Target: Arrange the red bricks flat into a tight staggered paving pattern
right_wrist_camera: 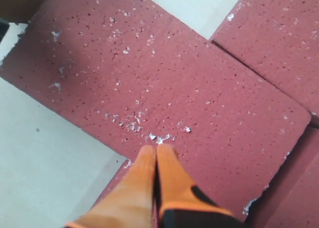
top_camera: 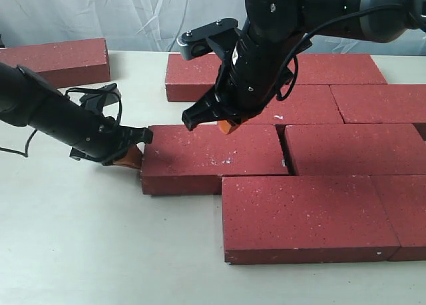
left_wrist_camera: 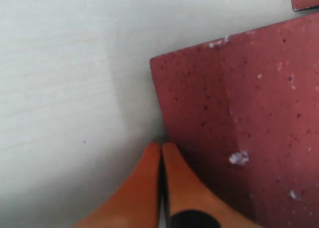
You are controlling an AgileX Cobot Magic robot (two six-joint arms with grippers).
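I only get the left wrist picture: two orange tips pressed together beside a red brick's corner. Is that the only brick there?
Observer: No. In the exterior view that brick is the left end of a staggered patch of red bricks.
Operator: And what about the other hand?
Observer: The right hand, its tips shut, is well above that same brick.
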